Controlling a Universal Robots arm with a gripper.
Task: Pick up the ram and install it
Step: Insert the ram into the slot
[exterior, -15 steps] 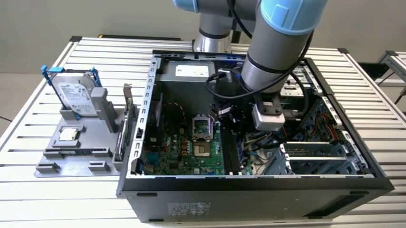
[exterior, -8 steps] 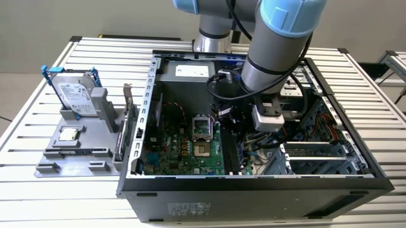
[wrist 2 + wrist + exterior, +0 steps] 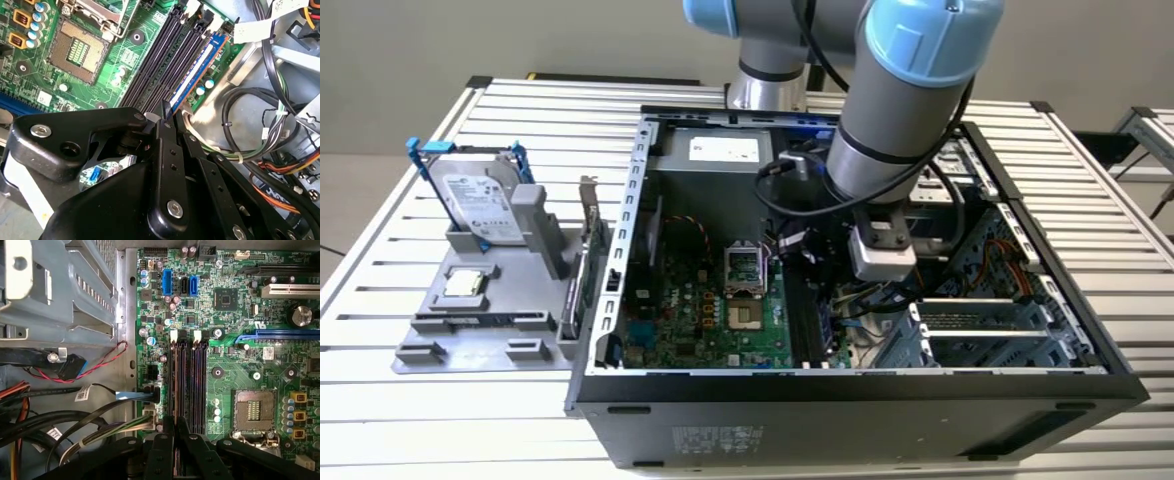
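Observation:
The ram (image 3: 197,70) is a long, narrow blue stick standing on edge in the outermost black memory slot of the green motherboard (image 3: 145,30), beside the case's cables. In the first wrist view the ram (image 3: 175,380) shows edge-on in that same slot. My gripper (image 3: 165,111) is at the stick's near end with its black fingers pressed together on either side of it. The gripper (image 3: 175,422) sits right over the slot's end. In the exterior view the arm (image 3: 894,130) reaches down into the open computer case (image 3: 854,380).
Three more black memory slots (image 3: 197,385) lie next to the ram, then the open processor socket (image 3: 252,410). Bundled cables (image 3: 250,130) crowd the case floor beside the slot. Outside the case, a grey holder (image 3: 480,320) carries a hard drive (image 3: 480,205) and a small silver chip (image 3: 464,285).

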